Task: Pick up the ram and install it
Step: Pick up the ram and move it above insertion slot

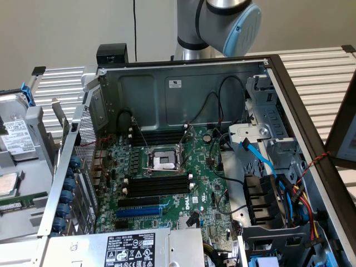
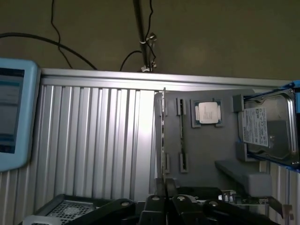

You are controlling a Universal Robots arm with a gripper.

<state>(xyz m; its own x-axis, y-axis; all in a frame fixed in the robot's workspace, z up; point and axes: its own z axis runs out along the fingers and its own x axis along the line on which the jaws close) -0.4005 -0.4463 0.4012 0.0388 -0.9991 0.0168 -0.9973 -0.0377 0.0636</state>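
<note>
The ram (image 1: 25, 201) is a long dark-green stick with a small white label. It rests in the grey parts tray (image 1: 33, 178) at the exterior view's left, outside the computer case. In the wrist view the ram (image 2: 163, 136) shows edge-on as a thin line along the tray's (image 2: 206, 154) side. My gripper (image 2: 165, 187) hangs well above the tray, lined up with the near end of the ram and apart from it. The black memory slots (image 1: 158, 184) beside the processor socket (image 1: 163, 160) stand bare.
The tray also carries a hard drive (image 2: 265, 129), a loose processor (image 2: 208, 112) and an unfilled stick holder (image 2: 181, 136). The open case has tall steel walls (image 1: 167, 89), a blue expansion slot (image 1: 139, 212), blue cables (image 1: 261, 161) and a power supply (image 1: 133, 247). The arm's elbow (image 1: 222, 22) stands behind the case.
</note>
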